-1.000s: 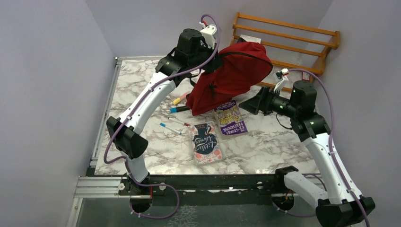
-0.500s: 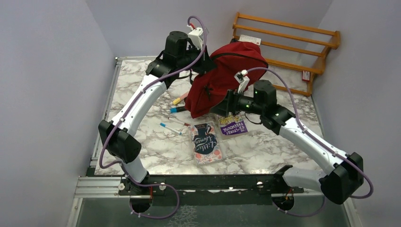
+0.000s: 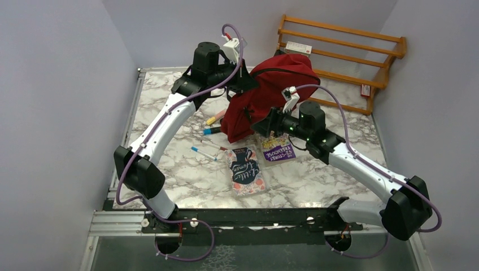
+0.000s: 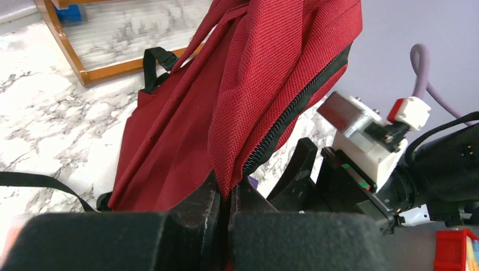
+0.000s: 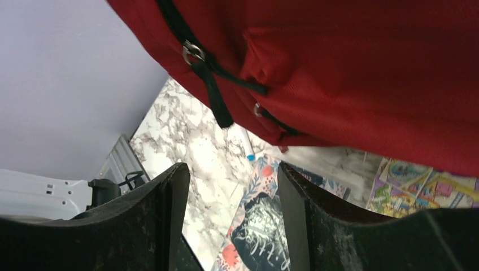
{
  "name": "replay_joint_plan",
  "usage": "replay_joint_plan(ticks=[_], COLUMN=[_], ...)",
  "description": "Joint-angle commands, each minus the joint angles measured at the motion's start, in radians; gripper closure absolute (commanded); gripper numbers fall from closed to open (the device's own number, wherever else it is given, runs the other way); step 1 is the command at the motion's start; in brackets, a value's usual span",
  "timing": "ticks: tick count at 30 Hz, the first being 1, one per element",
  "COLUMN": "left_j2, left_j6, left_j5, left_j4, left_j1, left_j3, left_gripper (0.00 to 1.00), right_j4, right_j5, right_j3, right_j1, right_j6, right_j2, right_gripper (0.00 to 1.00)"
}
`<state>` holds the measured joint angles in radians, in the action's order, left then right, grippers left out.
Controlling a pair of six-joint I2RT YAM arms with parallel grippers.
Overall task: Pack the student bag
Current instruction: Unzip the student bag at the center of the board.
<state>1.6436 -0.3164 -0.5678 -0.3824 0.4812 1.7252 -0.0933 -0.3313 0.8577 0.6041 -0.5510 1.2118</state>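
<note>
The student bag point(image 3: 275, 90), dark red with black zippers, hangs lifted off the marble table at the back. My left gripper point(image 3: 247, 83) is shut on its zippered edge; in the left wrist view the red fabric point(image 4: 254, 84) runs down into the closed left gripper point(image 4: 229, 195). My right gripper point(image 3: 265, 122) is open just under the bag's lower front. In the right wrist view the right gripper point(image 5: 231, 169) has nothing between its fingers, and the bag point(image 5: 350, 62) with a black zipper pull point(image 5: 212, 93) hangs right above them.
A floral book point(image 3: 245, 169) and a purple book point(image 3: 278, 149) lie on the table below the bag. Pens point(image 3: 203, 153) and highlighters point(image 3: 213, 125) lie to the left of it. A wooden rack point(image 3: 339, 51) stands at the back right.
My right arm has swung left from beside the rack to the bag's lower front, its jaws narrowing. My left arm has drawn the held bag slightly left.
</note>
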Motion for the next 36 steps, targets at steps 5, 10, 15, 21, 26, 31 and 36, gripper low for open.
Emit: replay_joint_plan(ticks=[5,10,15,21,26,31,36], left_j2=[-0.053,-0.054,-0.056,-0.056,-0.057,-0.055,-0.051], left_j6=[-0.035,-0.039,-0.041,-0.046,-0.049,-0.050,-0.050], left_j5=[-0.074,-0.082,-0.097,-0.105,-0.116,-0.122,-0.129], left_j4=[0.091,0.092,0.091,0.096,0.099,0.100,0.100], left_j1=[-0.009,-0.009,-0.010,-0.009,-0.010,-0.009,-0.009], left_j3=[-0.013,-0.014,-0.022,-0.035,-0.037,-0.038,-0.037], left_gripper=[1.00,1.00,1.00,1.00,1.00,1.00,1.00], right_j4=[-0.223,-0.259,-0.295,-0.301,-0.299,-0.293,-0.281], right_j5=[-0.132,-0.139,-0.144,-0.144,-0.135,-0.120,-0.110], right_j3=[0.023,0.053,0.073,0.101,0.112,0.114,0.119], right_j1=[0.006,0.007,0.006,0.007,0.006,0.006,0.006], right_j6=[0.144,0.135,0.120,0.117,0.112,0.111,0.117], right_j2=[0.051,0.118,0.154,0.164,0.179,0.196,0.209], right_gripper=[0.37,0.41,0.45,0.50,0.56,0.61,0.68])
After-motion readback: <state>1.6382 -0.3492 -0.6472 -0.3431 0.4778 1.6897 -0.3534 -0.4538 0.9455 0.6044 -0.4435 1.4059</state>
